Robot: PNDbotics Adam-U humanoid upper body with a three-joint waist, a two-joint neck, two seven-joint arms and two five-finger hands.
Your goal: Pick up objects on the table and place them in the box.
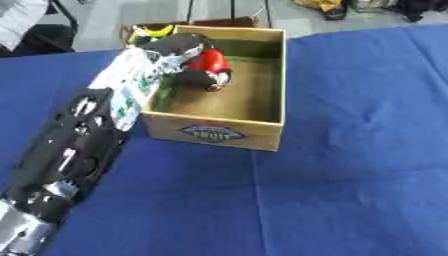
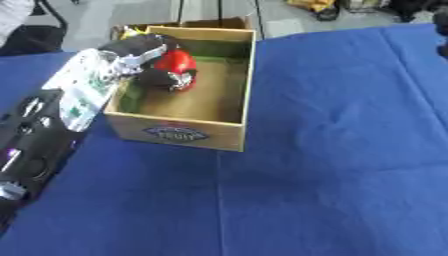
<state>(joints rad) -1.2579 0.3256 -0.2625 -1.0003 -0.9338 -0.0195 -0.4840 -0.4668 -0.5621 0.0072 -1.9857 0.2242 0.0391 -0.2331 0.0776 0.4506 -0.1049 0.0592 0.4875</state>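
Note:
My left arm reaches from the lower left up into the open cardboard box (image 1: 267,80). My left hand (image 1: 188,50) is inside the box near its far left corner, fingers curled round a red object (image 1: 211,61). The hand and the red object are low over the box's brown floor; I cannot tell whether the object touches it. A blue oval label (image 1: 213,133) marks the box's front wall. Part of my right hand shows at the upper right edge of the right eye view.
The box stands on a blue cloth (image 1: 350,165) that covers the table. Behind the box sits a second carton with a yellow item (image 1: 153,31) in it. A person's white sleeve (image 1: 17,20) shows at the far left edge.

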